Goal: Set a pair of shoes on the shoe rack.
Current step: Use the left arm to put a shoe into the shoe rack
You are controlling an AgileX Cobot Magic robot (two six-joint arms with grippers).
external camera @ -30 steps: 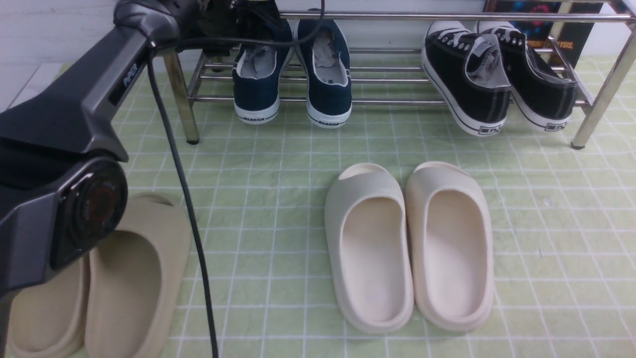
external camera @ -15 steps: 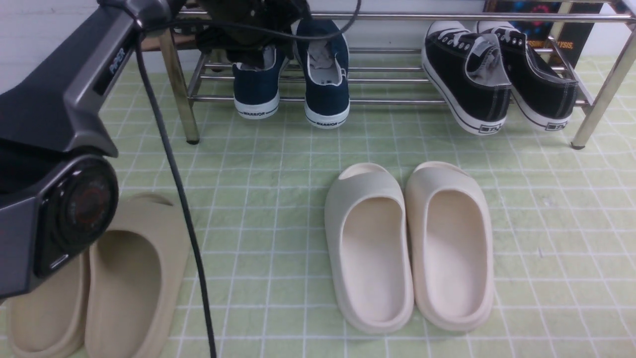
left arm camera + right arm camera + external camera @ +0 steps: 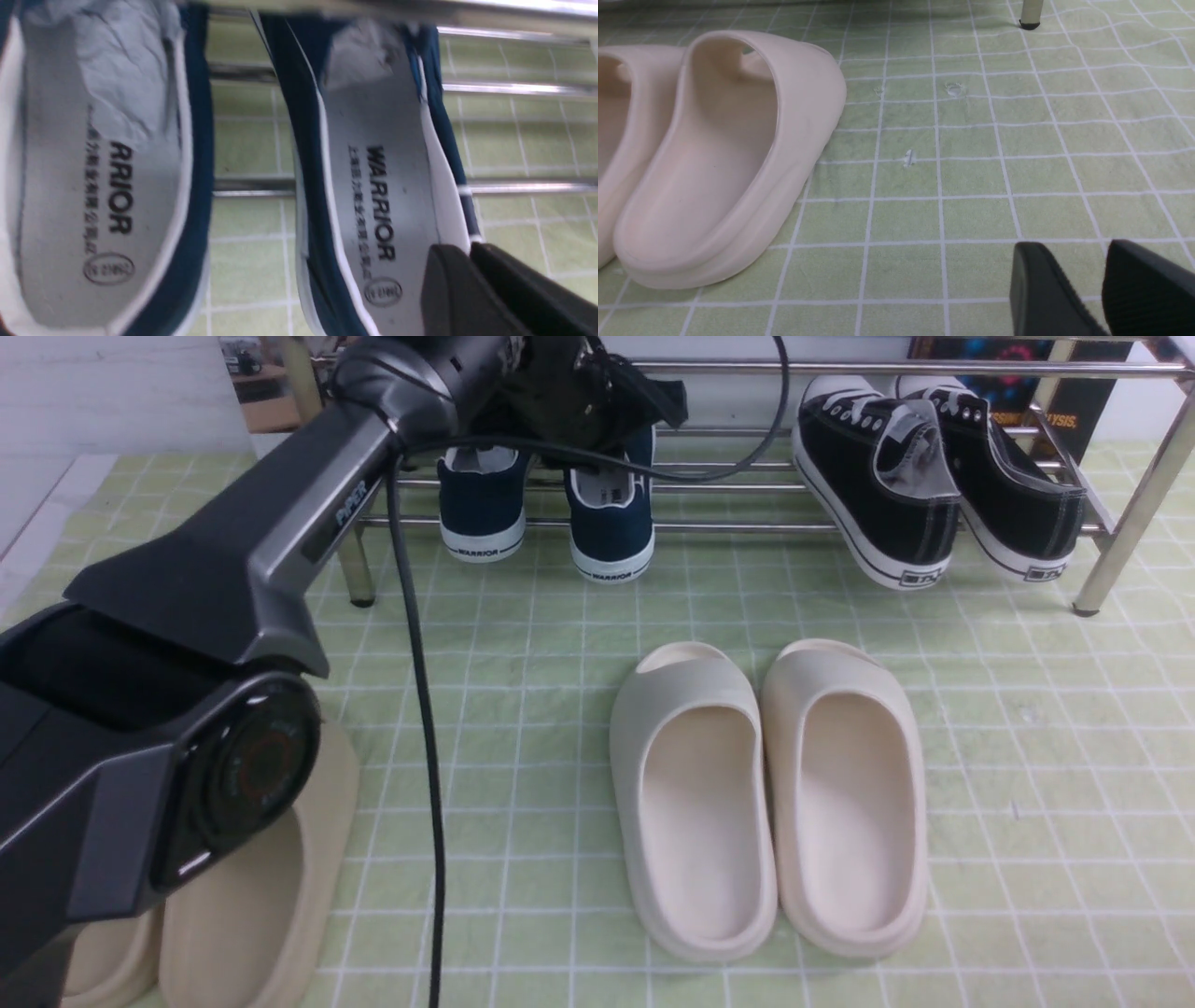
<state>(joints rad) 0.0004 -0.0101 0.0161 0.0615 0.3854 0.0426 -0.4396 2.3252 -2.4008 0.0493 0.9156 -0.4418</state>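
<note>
Pinching the side rim of the right-hand navy shoe (image 3: pixel 387 186) on the rack (image 3: pixel 747 527), the left claw (image 3: pixel 467 252) is nearly closed, while the right claw (image 3: pixel 1069 252) gapes empty above the mat (image 3: pixel 971 177).

"WARRIOR" on the heel strips of both navy shoes (image 3: pixel 611 527), and in black on their grey insoles (image 3: pixel 387 140), one cropped to "RRIOR". "PIPER" on the left arm (image 3: pixel 280 541). Dark board (image 3: pixel 1074 401) at the back ends in "ALYSIS."; black sneakers (image 3: pixel 878 495) heel tags unreadable.
</note>
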